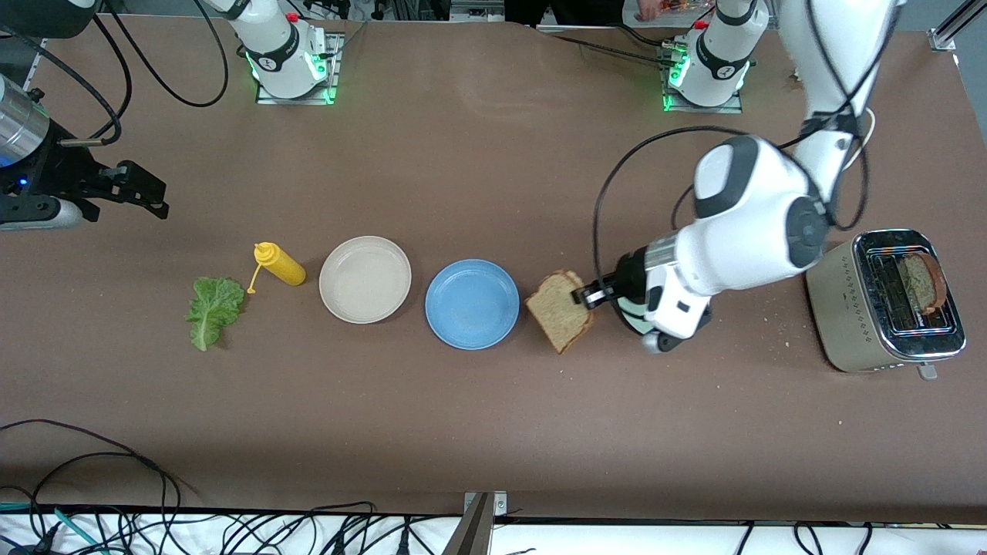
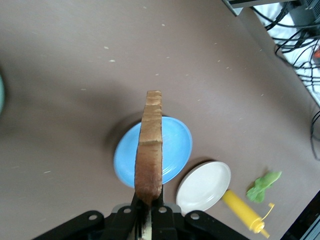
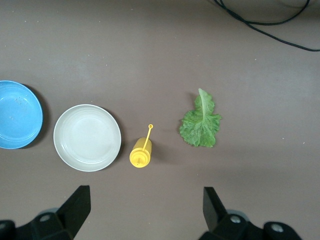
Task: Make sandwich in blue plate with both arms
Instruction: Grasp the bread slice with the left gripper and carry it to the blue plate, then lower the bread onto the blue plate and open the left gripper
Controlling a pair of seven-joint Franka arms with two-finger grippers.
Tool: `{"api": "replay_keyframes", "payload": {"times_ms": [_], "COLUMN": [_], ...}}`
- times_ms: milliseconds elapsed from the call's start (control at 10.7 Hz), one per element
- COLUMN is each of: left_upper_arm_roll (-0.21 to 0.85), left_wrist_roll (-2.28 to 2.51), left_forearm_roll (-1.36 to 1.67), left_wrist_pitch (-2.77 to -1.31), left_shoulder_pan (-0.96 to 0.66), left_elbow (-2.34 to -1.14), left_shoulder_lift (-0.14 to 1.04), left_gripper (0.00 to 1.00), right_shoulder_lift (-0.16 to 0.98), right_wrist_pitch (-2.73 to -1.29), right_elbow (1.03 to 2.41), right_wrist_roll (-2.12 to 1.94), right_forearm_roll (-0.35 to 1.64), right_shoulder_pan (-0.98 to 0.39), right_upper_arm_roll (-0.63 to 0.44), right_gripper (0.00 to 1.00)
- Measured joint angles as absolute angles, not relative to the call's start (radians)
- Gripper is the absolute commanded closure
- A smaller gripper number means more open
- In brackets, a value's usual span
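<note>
One bread slice (image 1: 560,310) is clamped at its edge between the closed jaws of the left gripper (image 1: 584,295), in the air just beside the blue plate (image 1: 472,304) in the front view. In the left wrist view the slice (image 2: 150,147) stands on edge, out from the jaws, over the plate (image 2: 175,145). In the right wrist view the right gripper (image 3: 145,210) waits with its jaws wide apart and empty, above the lettuce leaf (image 3: 201,122).

A wide, matte brown table surface (image 1: 463,432) fills nearly all of the front view, flecked with pale crumbs toward the left arm's end. Along its edge nearest the front camera runs a white strip (image 1: 617,539) strewn with tangled black cables (image 1: 100,524). Small green lights (image 1: 328,73) glow on metal mounting plates at the table's top edge.
</note>
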State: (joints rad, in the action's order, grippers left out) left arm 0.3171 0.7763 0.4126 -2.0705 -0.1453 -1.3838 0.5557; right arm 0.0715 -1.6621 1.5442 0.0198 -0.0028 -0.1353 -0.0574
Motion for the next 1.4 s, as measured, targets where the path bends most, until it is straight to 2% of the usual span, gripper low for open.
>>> {"api": "replay_keyframes", "payload": {"times_ms": [279,838,1397], "left_upper_arm_roll": [0.317,0.314,0.303], "left_wrist_roll": [0.843,0.852,0.853], "left_forearm_roll": [0.414,0.414,0.414], "left_wrist_pitch": [-2.263,-2.434,-2.511], "left_shoulder_pan": [-0.247,-0.364,-0.430], "left_elbow": [-1.384,-1.385,-1.385], "left_shoulder_lift": [0.627,0.731,0.797], "left_gripper": [1.00,1.00,1.00], "right_shoulder_lift": [0.072,0.072,0.072], "right_wrist_pitch": [-1.662,-1.662,-1.662], "right_elbow": [1.544,1.544,1.544], "right_wrist_roll": [0.020,0.020,0.020], "right_forearm_roll": [-0.003,-0.003,-0.003], "right_shoulder_pan": [-0.135,-0.135,-0.135], "right_upper_arm_roll": [-0.058,-0.058,-0.058], "right_gripper": [0.00,0.00,0.00]}}
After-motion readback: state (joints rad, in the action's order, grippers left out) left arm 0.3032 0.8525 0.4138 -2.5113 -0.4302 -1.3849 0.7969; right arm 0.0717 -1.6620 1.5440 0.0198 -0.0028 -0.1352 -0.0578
